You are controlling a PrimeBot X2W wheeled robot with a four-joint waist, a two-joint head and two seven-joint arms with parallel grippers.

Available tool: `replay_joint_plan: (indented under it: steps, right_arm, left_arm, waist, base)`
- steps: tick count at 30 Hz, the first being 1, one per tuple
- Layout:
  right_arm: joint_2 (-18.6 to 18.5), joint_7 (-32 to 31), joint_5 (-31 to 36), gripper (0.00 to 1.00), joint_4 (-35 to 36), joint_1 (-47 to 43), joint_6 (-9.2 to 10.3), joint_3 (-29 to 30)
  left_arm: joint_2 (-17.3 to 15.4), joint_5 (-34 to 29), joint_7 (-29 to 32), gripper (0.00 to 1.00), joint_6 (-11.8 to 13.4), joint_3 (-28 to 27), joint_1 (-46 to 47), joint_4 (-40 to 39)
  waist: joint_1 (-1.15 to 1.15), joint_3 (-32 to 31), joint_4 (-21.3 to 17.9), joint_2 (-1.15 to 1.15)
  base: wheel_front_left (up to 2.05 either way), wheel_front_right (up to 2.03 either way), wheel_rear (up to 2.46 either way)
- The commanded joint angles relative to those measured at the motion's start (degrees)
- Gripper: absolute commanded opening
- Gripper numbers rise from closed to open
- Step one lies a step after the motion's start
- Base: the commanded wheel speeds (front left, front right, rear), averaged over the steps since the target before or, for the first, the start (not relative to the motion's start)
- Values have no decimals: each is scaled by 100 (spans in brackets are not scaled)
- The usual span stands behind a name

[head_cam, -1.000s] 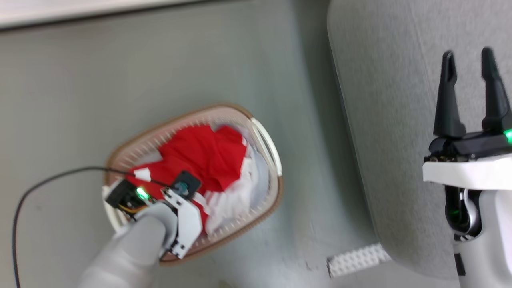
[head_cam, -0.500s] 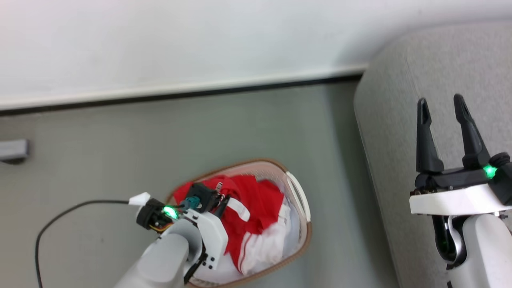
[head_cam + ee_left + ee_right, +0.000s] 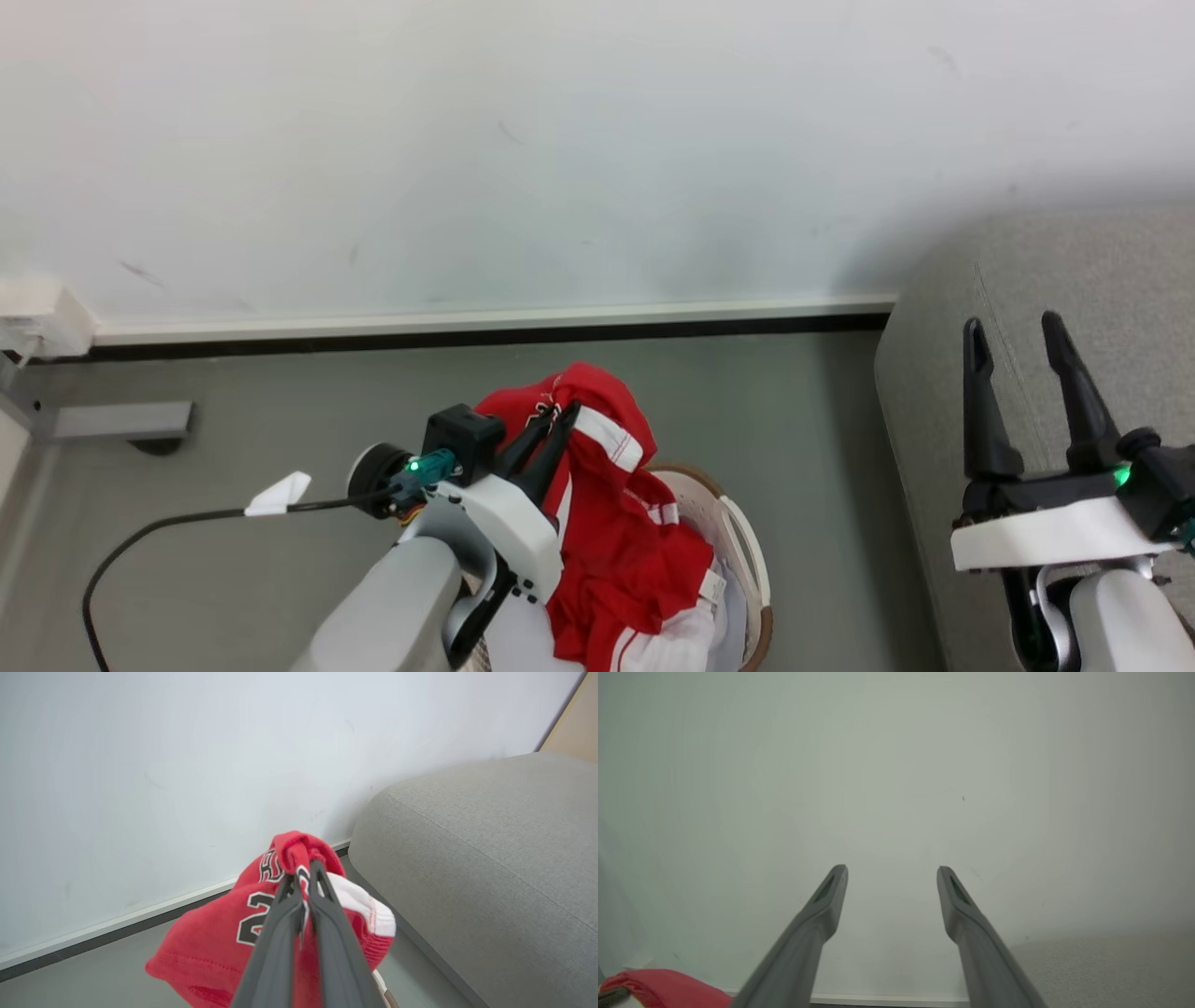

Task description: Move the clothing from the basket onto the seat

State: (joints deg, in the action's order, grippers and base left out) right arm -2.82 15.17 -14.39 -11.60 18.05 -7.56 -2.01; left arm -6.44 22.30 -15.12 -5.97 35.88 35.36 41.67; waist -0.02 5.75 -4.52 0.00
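Behind everything we see a pale wall [image 3: 560,140], and below it a grey floor [image 3: 280,392]. At our right stands the light grey sofa [image 3: 1148,308], with nothing lying on the part that we can see.

On the floor, left of the sofa and apart from it, stands the white laundry basket [image 3: 752,560] with its brown rim. The lower end of the red jersey [image 3: 625,551] hangs down into it, so the jersey is partly in the basket and partly lifted above it. Beside the red cloth, inside the basket, there is pale white material; we cannot tell if it is another cloth or the basket's inner wall.

The jersey hangs as a long bundle. Its long axis runs nearly vertical, from the pinched fold at the top down to the white striped trim at the bottom. The left wrist view shows the "23" lettering on the side facing the camera.

Our left gripper [image 3: 563,411] is clenched on the top fold of the jersey. Our right gripper [image 3: 1015,327] hovers over the sofa with its fingers spread apart, holding nothing.

A small white tag [image 3: 712,586] sits on the jersey's lower edge.
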Motion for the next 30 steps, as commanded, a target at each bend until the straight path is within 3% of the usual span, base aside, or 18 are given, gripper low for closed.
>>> replay_joint_plan:
  steps: [1,17,30]
  right_arm:
    - [-14,-3,-75,100,-31,-130,14,-30]
    - [-14,-3,-263,100,-78,-480,14,-521]
    - [-41,-3,-535,100,22,-371,14,-957]
  left_arm:
    - [-87,30,-4,0,49,-33,-120,-171]
    - [-510,418,770,0,473,-356,-511,-2807]
    - [-695,544,1071,0,647,-379,-668,-3450]
  waist:
    - [2,-156,80,0]
    - [2,-505,78,0]
    - [2,-418,57,0]
  base:
    - [0,0,0]
    - [0,0,0]
    - [0,0,0]
